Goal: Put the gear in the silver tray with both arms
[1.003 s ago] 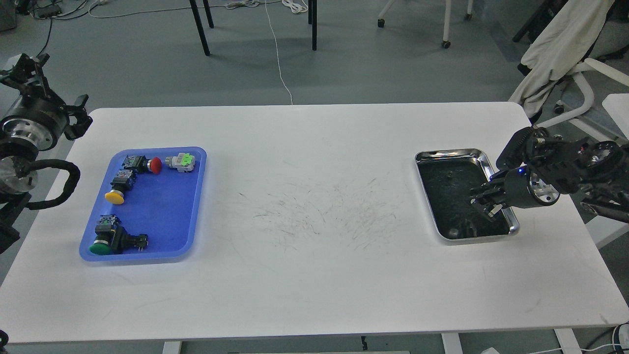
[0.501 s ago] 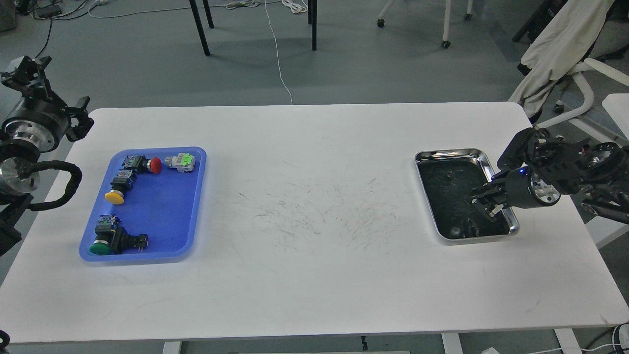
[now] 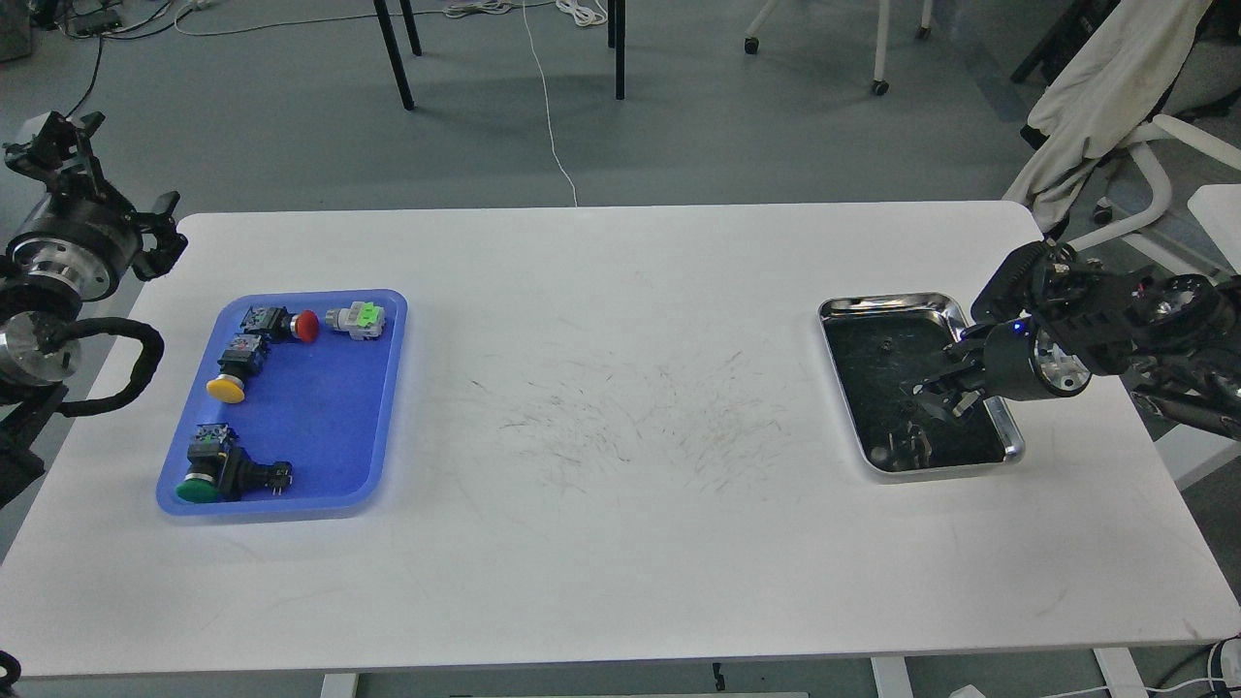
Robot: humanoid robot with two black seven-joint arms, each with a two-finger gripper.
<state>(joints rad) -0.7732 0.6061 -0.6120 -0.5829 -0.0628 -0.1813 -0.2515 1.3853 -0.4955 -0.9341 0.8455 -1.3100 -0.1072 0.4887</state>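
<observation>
The silver tray (image 3: 892,308) lies on the right of the white table, and its dark floor reflects things. My right gripper (image 3: 936,397) hangs low over the tray's near half, its two fingers apart with nothing visible between them. It is too dark to tell whether the gear or anything else lies on the tray floor just below the gripper, or whether only a reflection shows there. My left gripper (image 3: 56,145) is raised off the table's far left corner, away from everything, and is wide open.
A blue plastic tray (image 3: 383,407) on the left holds several push-button switches with red (image 3: 306,326), yellow (image 3: 225,389) and green (image 3: 196,490) caps. The table (image 3: 620,407) between the trays is bare and scratched. A chair with draped cloth (image 3: 1105,87) stands at the far right.
My right gripper has moved slightly left over the silver tray. My left arm has stayed almost still at the far left.
</observation>
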